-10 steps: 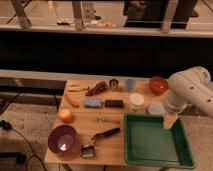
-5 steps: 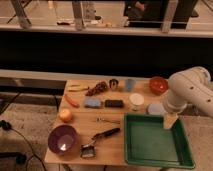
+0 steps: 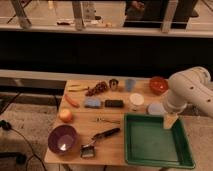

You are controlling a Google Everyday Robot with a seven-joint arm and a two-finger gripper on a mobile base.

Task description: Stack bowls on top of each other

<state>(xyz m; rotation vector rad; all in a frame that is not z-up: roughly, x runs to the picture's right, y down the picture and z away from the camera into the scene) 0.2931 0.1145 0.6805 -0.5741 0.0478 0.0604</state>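
Note:
The small glossy orange-red bowl (image 3: 158, 85) sits at the table's far right corner. The wider purple bowl (image 3: 62, 138) sits at the front left corner, empty. The two bowls are far apart. My gripper (image 3: 170, 121) hangs from the white arm (image 3: 190, 90) over the far right part of the green tray (image 3: 155, 147), in front of the orange-red bowl and touching neither bowl.
On the wooden table (image 3: 107, 130): a white cup (image 3: 136, 100), a pale lid (image 3: 155, 108), a blue cup (image 3: 130, 84), a metal cup (image 3: 114, 84), grapes (image 3: 97, 89), a carrot (image 3: 72, 101), a blue sponge (image 3: 92, 102), a black bar (image 3: 114, 103), an orange (image 3: 66, 115), a brush (image 3: 97, 140).

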